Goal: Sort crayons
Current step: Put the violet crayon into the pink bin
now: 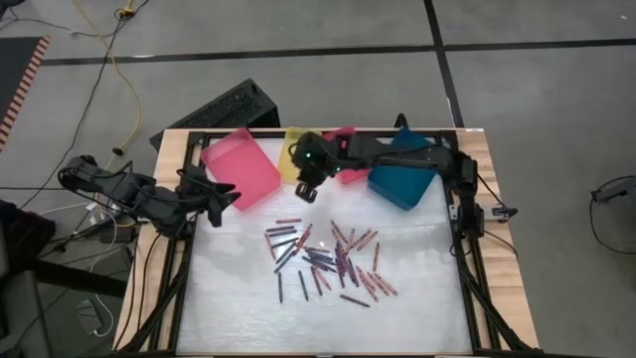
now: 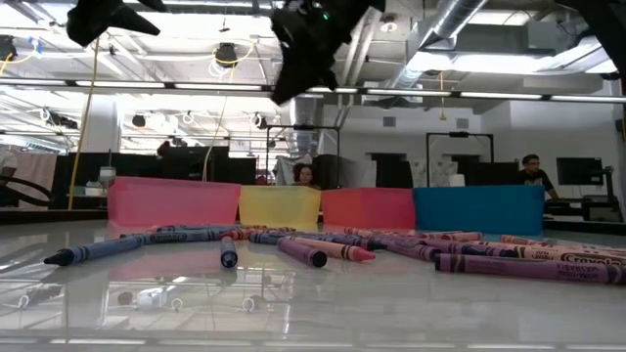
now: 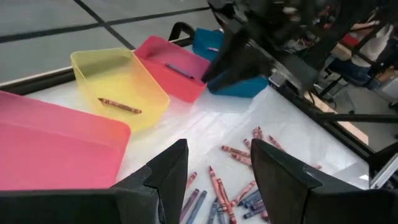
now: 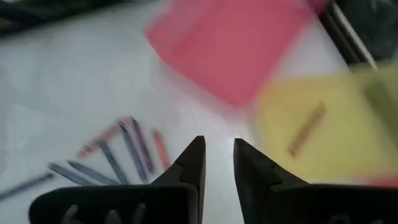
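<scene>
Several crayons (image 1: 328,261) in red, pink, purple, dark blue and black lie scattered flat on the white table top; they also show in the low view (image 2: 323,252). One orange-brown crayon (image 3: 118,104) lies in the yellow tray (image 1: 291,149), and one dark crayon (image 3: 180,70) lies in the red tray (image 3: 186,81). My right gripper (image 1: 306,192) hangs in the air near the yellow tray's near edge. Its fingers (image 4: 219,149) stand a little apart and hold nothing. My left gripper (image 1: 227,202) waits by the pink tray (image 1: 238,167), open and empty (image 3: 217,165).
Four trays stand in a row along the table's far edge: pink, yellow, red, and blue (image 1: 402,177). The table frame's black rails (image 1: 467,229) run along the left and right sides. Bare table top (image 1: 397,318) lies near the front edge.
</scene>
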You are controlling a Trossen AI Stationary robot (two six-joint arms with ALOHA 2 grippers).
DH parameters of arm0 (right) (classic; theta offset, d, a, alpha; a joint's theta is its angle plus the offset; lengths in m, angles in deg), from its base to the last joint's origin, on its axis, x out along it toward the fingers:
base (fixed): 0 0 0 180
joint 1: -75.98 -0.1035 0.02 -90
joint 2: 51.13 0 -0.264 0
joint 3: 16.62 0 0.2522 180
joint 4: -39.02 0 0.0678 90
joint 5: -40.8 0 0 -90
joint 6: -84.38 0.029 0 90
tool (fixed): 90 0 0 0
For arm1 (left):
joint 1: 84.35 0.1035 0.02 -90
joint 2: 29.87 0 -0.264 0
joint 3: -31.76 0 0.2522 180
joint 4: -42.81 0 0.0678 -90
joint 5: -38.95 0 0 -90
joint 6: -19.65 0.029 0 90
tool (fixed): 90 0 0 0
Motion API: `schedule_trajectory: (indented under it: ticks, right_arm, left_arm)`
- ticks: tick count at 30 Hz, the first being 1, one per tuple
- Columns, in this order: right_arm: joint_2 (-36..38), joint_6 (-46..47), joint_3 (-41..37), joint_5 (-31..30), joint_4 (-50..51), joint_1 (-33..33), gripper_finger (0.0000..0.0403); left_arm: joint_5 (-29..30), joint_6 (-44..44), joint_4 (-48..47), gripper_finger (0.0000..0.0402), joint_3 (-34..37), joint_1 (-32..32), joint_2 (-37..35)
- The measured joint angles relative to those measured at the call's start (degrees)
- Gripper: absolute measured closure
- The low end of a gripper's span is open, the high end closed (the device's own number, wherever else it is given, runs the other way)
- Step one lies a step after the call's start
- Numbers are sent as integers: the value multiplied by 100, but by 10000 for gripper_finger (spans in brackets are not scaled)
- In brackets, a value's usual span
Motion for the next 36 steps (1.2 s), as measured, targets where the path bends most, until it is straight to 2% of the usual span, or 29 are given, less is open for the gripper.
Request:
schedule_trajectory:
  ticks: [10, 17, 27, 36]
  right_arm:
    - [-14, -318, -48, -5, -982, -311, 324]
    - [-499, -298, -44, -13, -1529, -431, 324]
    - [-1400, -342, -54, 3, -1855, -700, 324]
    - [-1517, -777, -50, 76, -1897, -793, 324]
  left_arm:
    - [-10, -90, 189, 236, 0, 2, -669]
    - [1, -88, 211, 236, 0, 1, -1085]
    - [63, -95, 14, 236, -2, 0, -1231]
    - [92, -112, -49, 236, -2, 1, -1228]
